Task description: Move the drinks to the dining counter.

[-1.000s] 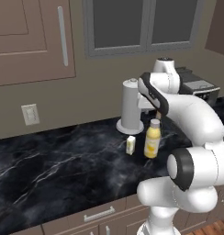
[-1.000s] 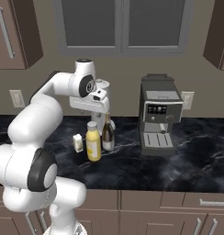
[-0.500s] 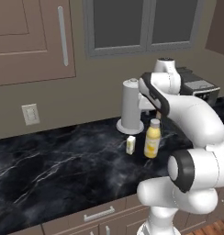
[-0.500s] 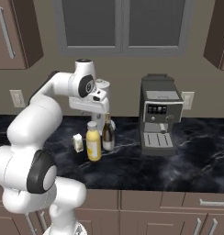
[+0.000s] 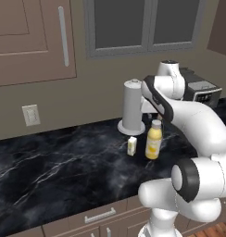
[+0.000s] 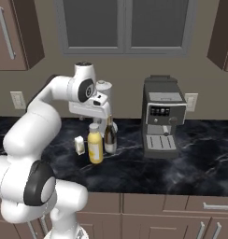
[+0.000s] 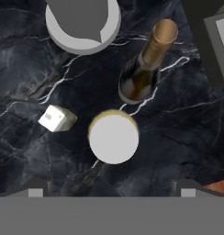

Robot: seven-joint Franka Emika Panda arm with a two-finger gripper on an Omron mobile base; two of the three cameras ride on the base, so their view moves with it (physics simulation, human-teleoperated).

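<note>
The yellow juice bottle stands on the black marble worktop. My gripper hangs straight above its pale cap. The jaws are open, and the fingertips stand wide apart with nothing between them. Just right of the juice bottle stands the dark wine bottle. On its left sits the small white-yellow carton. The red bottle and the dining counter are out of view.
A tall grey paper-towel cylinder stands behind the drinks. A coffee machine sits to their right. The worktop runs left over handled drawers, with wall cabinets and a window above.
</note>
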